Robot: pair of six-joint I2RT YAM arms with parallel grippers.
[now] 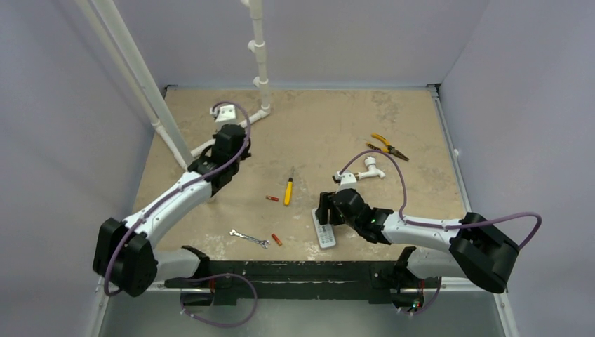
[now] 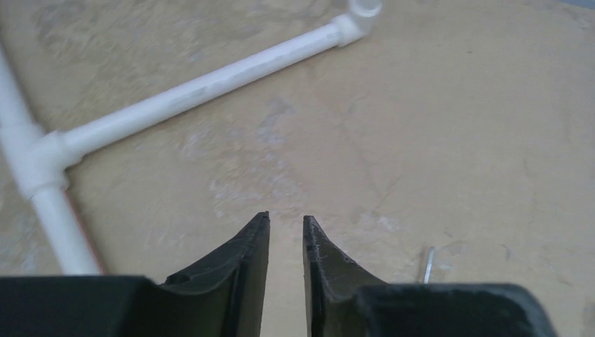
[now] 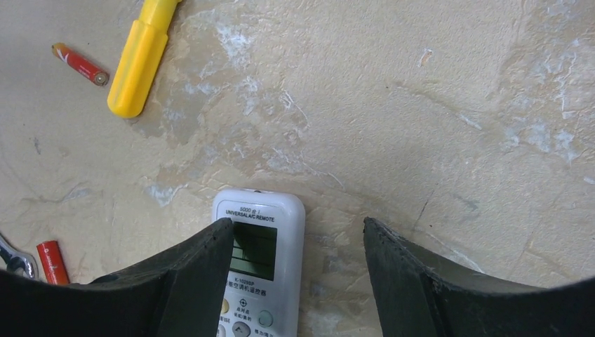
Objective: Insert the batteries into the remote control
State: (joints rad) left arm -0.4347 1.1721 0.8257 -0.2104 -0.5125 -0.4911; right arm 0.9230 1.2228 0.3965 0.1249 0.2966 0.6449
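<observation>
The white remote control lies face up near the front edge of the table, with its display end pointing away from the arms. In the right wrist view the remote sits between my open right gripper's jaws. It is close to the left finger, which covers its left side. The right gripper hovers over the display end and holds nothing. One orange-red battery lies by the screwdriver. The other battery lies by the wrench. My left gripper is far left, nearly closed and empty.
A yellow-handled screwdriver lies mid-table. A silver wrench lies near the front. Yellow-handled pliers lie at the back right. White PVC pipes stand and lie at the back left, and a pipe fitting sits behind the right arm.
</observation>
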